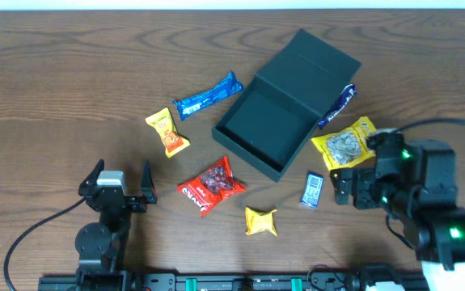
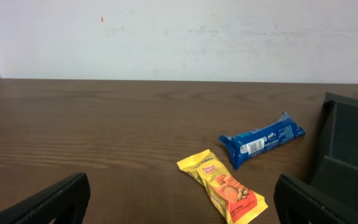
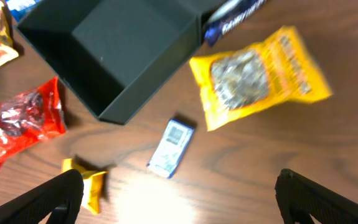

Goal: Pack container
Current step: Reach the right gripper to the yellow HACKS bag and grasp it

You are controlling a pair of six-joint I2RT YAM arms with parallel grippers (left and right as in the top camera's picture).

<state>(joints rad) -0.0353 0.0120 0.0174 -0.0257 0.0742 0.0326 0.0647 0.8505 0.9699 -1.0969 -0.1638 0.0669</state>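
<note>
On the table, the container (image 1: 268, 125) sits lid-open among snack packets (image 1: 212, 184); left gripper (image 1: 121, 172) and right gripper (image 3: 179, 186) are both released, nothing grabbed.

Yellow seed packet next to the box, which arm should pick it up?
Right. The open right gripper is just beside the yellow seed packet; the left gripper, also open, is on the far side of the container.
</note>
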